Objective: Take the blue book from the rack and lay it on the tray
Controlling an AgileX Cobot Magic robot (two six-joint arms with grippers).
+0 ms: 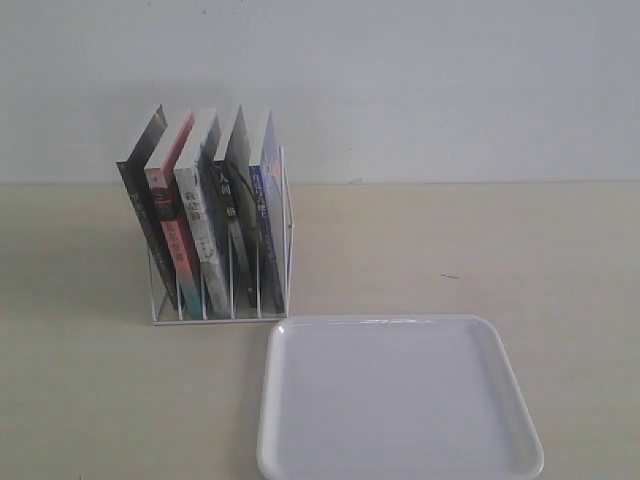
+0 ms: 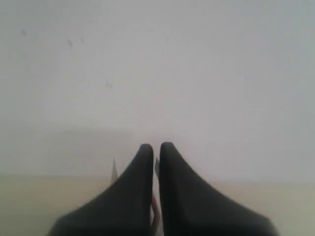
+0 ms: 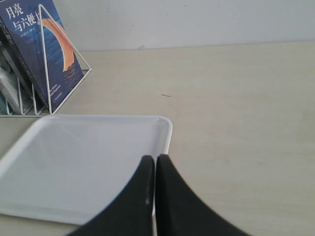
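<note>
The rack point(image 1: 287, 250) is thin white wire with upright dividers. It holds five slim paperbacks, all leaning the same way. The blue book point(image 1: 268, 200) stands in the end slot on the right in the exterior view. Its dark cover with the orange crescent faces out through the end wire. Four other books point(image 1: 195, 220) fill the slots to its left.

The tray point(image 1: 400, 400) is smooth glossy white plastic, square with rounded corners and a raised rim. It lies flat just beside the rack's front corner. The matte beige table point(image 1: 500, 250) is open to the right of the rack, with one small dark fleck point(image 1: 450, 276).

The left gripper point(image 2: 156, 147) has its black jaws pressed together, empty. The right gripper point(image 3: 155, 160) is likewise closed on nothing, over the tray's rim.
</note>
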